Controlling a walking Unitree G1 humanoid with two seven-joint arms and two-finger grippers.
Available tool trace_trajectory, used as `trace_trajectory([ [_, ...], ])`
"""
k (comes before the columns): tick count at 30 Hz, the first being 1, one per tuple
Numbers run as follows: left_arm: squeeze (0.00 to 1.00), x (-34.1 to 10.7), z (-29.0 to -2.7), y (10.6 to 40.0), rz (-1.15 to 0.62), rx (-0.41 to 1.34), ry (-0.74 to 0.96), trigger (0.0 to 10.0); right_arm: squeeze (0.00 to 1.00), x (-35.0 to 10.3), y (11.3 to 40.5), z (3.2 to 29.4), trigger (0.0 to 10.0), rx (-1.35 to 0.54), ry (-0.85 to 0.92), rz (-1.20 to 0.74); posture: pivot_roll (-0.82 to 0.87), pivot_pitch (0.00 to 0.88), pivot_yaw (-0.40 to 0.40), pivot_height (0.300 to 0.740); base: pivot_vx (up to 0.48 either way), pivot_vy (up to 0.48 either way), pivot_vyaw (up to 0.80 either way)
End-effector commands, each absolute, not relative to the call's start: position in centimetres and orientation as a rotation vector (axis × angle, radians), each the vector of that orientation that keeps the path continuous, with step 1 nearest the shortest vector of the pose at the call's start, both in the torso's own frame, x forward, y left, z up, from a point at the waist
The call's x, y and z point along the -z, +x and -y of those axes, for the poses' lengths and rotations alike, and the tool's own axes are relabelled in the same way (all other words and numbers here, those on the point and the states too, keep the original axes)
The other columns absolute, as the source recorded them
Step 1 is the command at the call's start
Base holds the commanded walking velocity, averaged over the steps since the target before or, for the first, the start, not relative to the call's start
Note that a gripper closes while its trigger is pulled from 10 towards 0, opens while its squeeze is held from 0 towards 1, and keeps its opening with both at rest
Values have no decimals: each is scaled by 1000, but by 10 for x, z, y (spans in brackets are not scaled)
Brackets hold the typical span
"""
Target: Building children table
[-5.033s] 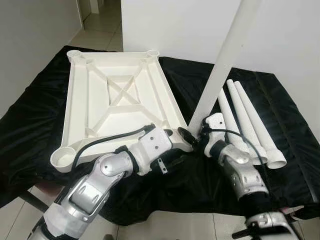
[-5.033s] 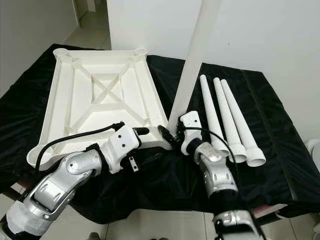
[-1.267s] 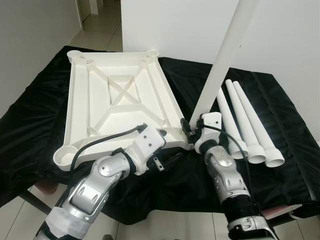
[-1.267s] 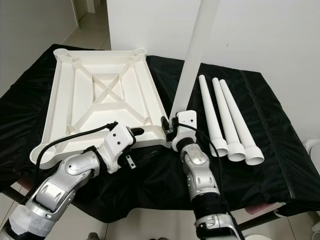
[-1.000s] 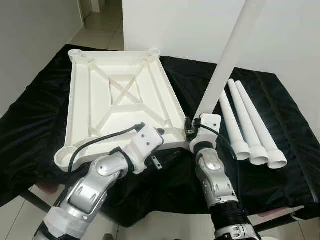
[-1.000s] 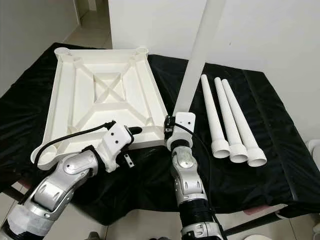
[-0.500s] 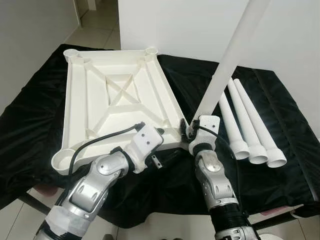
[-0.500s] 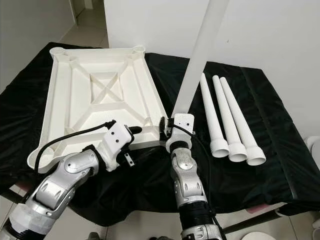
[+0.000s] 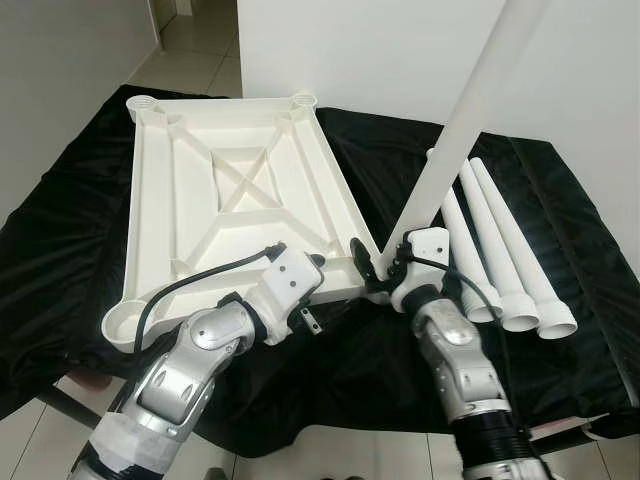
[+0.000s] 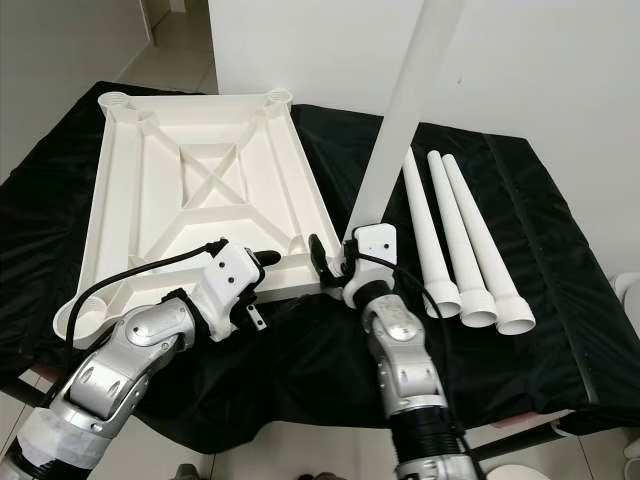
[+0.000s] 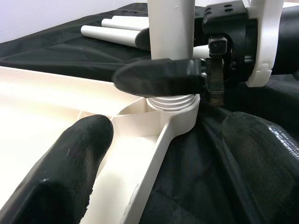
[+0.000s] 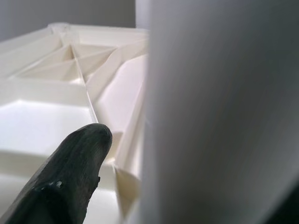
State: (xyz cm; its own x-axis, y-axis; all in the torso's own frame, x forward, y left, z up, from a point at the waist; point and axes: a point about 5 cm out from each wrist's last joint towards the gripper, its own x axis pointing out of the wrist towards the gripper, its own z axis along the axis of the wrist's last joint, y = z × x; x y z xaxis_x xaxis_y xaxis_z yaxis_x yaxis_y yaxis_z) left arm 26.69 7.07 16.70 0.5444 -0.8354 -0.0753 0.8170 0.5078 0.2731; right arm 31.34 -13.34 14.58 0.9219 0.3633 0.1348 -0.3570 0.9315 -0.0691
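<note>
Left eye view shows a white plastic tabletop (image 9: 235, 205) lying upside down, ribs up, on a black cloth (image 9: 90, 240) spread over a work surface. At its near right corner a long white leg (image 9: 470, 110) stands upright but leaning right, its threaded lower end seated in the corner socket (image 11: 175, 109). The right gripper (image 9: 378, 268) is open around the base of this leg, one black finger (image 11: 159, 77) crossing in front of it just above the socket. The left gripper (image 9: 318, 268) rests at the tabletop's near edge just left of that corner; one thick finger (image 11: 70, 163) lies over the inner ribs, and I cannot tell whether its fingers are apart or together. Three spare legs (image 9: 500, 255) lie side by side on the cloth to the right, wide ends nearest
</note>
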Motion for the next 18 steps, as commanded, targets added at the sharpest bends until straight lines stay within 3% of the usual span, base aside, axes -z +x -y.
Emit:
trace_trajectory([
  [1, 0, -164, -68, 265, 71, 1009, 296, 10000, 0, -143, 317, 137, 10000, -421, -64, 147, 47, 65, -101, 740, 0, 0, 0],
  [6, 0, -163, -67, 266, 68, 1020, 300, 10000, 0, -143, 320, 139, 10000, -461, -92, 143, 50, 62, -106, 740, 0, 0, 0],
  [7, 0, -163, -66, 266, 69, 1033, 309, 10000, 0, -142, 322, 138, 4353, -494, -103, 134, 53, 55, -107, 740, 0, 0, 0],
  [9, 0, -163, -66, 266, 69, 1033, 309, 10000, 0, -142, 322, 138, 4353, -494, -103, 134, 53, 55, -107, 740, 0, 0, 0],
  [10, 0, -164, -65, 267, 72, 1041, 315, 10000, 0, -141, 324, 138, 0, -521, -107, 124, 54, 54, -106, 740, 0, 0, 0],
  [18, 0, -166, -65, 266, 79, 1049, 319, 10000, 0, -135, 325, 136, 0, -569, -96, 92, 72, 50, -95, 740, 0, 0, 0],
])
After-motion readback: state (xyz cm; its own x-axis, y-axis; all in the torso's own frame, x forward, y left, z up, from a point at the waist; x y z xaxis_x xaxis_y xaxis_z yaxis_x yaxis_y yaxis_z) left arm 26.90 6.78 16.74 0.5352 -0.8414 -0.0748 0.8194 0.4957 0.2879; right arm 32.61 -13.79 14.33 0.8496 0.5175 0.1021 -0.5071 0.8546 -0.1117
